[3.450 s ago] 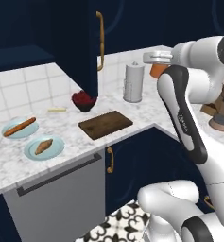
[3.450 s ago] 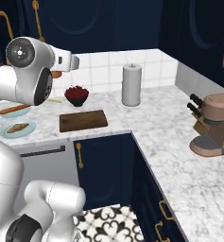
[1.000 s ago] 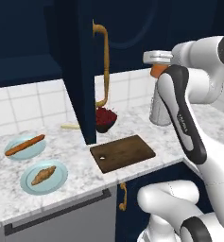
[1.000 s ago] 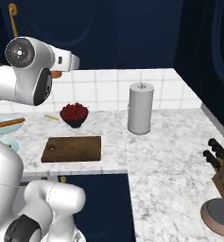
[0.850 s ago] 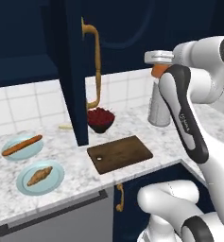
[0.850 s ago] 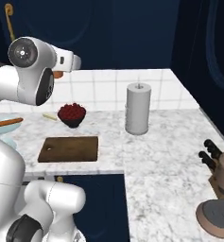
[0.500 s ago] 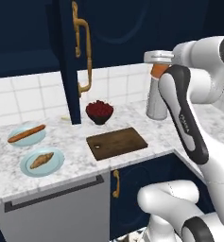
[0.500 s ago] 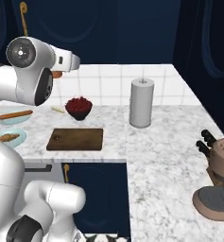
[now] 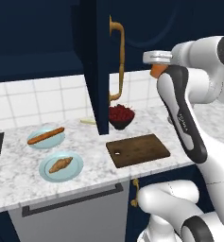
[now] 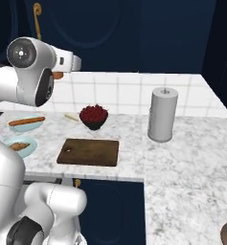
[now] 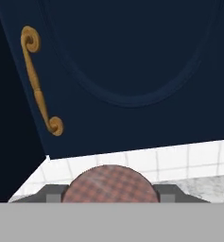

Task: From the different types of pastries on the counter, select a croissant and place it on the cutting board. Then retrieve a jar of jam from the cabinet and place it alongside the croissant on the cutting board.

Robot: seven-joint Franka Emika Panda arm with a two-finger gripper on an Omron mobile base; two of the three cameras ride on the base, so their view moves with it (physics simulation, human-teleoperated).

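The jam half of the task was in hand: the gripper (image 9: 157, 64) was clamped on the jar (image 9: 156, 71), its orange body showing under the fingers in the left base view and its red checked lid (image 11: 111, 185) sitting between the finger tips in the hand view. The hand was held high, level with the cabinet door (image 9: 102, 66), which stood swung out over the counter (image 9: 19, 175); the door's brass handle (image 11: 38, 82) lay ahead of the hand and to one side.

The board (image 9: 138, 150) lay bare at the counter's front edge, close to the corner where the worktop turns, well below the gripper and somewhat to its left. The croissant (image 9: 60, 164) was not on it; it sat on a pale blue plate (image 9: 74, 158) near the front edge, left of the board and well apart from it. The stick (image 9: 46, 135) lay on its own plate behind that one, and the bowl of berries (image 9: 121, 115) stood just behind the board, by the back wall.

By my reading, the next move called for lowering the jar onto the board, clear of the open door and the bowl, and setting it upright towards one side, so that room remained for the croissant, which had yet to be fetched.
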